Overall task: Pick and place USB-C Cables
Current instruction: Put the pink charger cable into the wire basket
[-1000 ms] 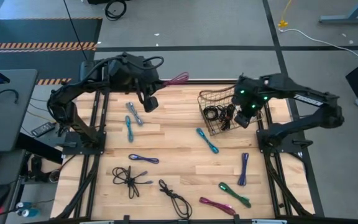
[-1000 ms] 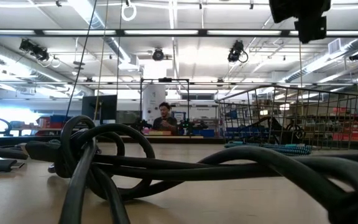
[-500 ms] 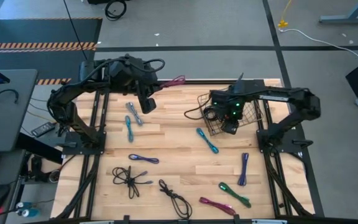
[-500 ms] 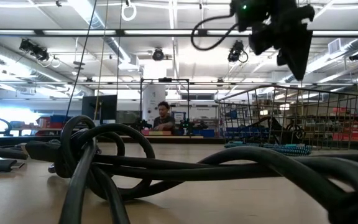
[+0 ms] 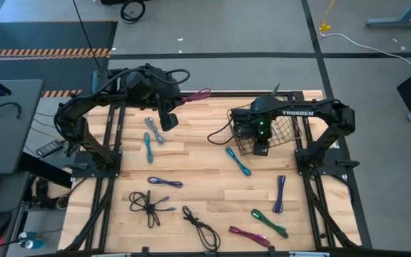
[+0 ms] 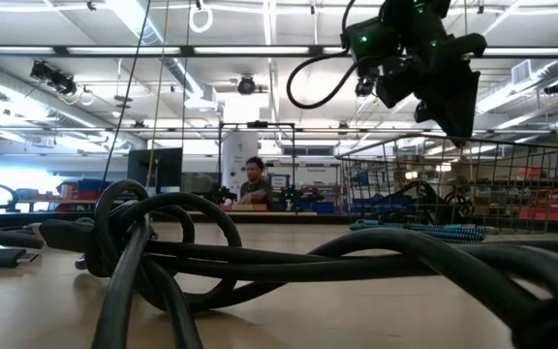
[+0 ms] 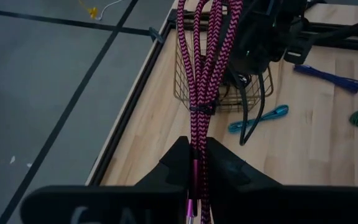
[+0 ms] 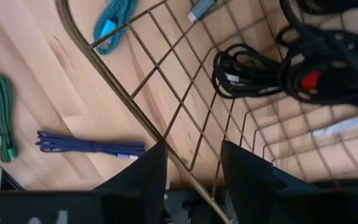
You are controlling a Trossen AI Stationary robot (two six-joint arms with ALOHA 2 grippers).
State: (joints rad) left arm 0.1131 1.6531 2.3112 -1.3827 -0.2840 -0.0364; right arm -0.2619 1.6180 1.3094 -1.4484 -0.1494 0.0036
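Magenta cable (image 7: 205,68) hangs from raised left claw (image 7: 194,163)

The open right claw (image 8: 194,168) hangs over the wire basket (image 8: 166,93) rim, with black cables (image 8: 253,71) inside.

We see wooden desk (image 5: 198,160), light planks. Wire basket (image 5: 280,128) on desk directly under right jaws. Loose cable bundles on desk: silver-blue (image 5: 154,130) and teal (image 5: 148,148) just below left jaws; teal (image 5: 238,161), purple (image 5: 280,194), green (image 5: 270,223), magenta (image 5: 248,235) toward near edge from right jaws; black tangles (image 5: 148,203) well apart from both.
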